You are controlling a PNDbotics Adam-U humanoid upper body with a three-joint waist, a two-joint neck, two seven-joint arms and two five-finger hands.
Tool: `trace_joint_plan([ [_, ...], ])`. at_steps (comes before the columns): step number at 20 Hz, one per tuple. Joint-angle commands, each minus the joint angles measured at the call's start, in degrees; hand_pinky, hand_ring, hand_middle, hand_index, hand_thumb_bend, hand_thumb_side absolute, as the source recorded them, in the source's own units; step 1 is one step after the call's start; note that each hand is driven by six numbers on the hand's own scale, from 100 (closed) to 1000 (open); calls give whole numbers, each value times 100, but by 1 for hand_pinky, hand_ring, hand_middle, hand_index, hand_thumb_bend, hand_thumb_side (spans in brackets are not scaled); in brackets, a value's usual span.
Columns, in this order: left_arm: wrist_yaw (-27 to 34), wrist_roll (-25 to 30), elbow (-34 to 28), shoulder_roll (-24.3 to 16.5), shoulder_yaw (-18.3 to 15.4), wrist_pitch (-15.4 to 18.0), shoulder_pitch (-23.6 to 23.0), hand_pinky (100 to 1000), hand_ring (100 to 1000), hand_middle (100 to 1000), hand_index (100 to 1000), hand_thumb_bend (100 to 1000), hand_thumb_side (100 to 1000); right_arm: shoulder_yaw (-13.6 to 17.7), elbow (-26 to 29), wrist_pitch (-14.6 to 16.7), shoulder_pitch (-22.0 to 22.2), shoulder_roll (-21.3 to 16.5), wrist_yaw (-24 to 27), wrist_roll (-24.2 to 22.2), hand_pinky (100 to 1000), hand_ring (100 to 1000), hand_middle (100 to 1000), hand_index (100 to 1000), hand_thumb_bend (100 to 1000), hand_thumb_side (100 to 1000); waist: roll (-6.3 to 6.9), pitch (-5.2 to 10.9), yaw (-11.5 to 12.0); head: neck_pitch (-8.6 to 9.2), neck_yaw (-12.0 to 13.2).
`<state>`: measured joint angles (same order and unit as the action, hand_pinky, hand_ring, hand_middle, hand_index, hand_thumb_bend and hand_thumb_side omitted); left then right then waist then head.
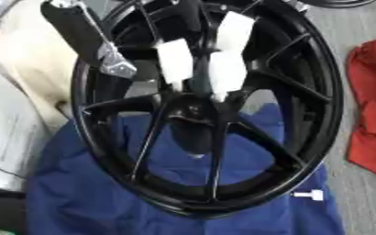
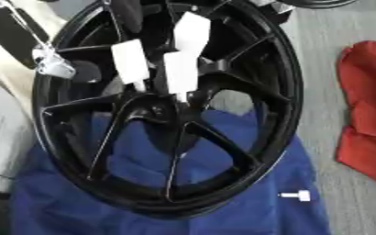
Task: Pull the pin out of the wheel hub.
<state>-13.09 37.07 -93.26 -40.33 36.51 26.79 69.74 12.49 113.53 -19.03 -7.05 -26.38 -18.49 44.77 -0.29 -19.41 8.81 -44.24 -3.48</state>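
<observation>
item: wheel [image 1: 303,151], black, spoked, propped tilted on a blue cloth [image 1: 79,193] spread over a grey floor; its lower rim stands raised above the cloth.

item: right hand [image 1: 223,69], white-tipped fingers reaching down from the top into the middle of the wheel, gathered close together at the hub [image 1: 193,98]. whether they are clamped on anything cannot be told; the hub hole sits under them.

item: left hand [image 2: 55,64], a silver and black part at the wheel's upper left rim; finger state cannot be told.

item: pin [image 1: 309,195], small, white, lying on the cloth just beside the wheel's lower right rim, apart from both hands.

item: red cloth [image 1: 372,105], at the right edge of the floor, well apart.

step, judged: extraction looks done or nearly so, if the white piece is the pin. next move calls for lifting the right hand clear of the spokes without tipping the wheel.
</observation>
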Motion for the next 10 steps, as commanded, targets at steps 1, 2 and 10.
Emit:
trace_joint_plan([
  [1,-68,1490,28,-51,-34,1573,67,841,803,720,814,368,358,70,106,-667,-48,-64,15,720,748,718,769,792,100,470,2,92,-14,12,28],
  [2,-94,1490,46,-48,-28,1589,59,841,803,721,815,361,355,72,106,-663,-52,-61,18,720,748,718,768,791,100,470,2,86,-17,12,32],
  [10,-175,1490,143,-8,40,1701,21,837,798,719,805,314,343,78,106,-640,-75,-49,36,720,748,717,768,791,100,470,7,53,-32,12,69],
])
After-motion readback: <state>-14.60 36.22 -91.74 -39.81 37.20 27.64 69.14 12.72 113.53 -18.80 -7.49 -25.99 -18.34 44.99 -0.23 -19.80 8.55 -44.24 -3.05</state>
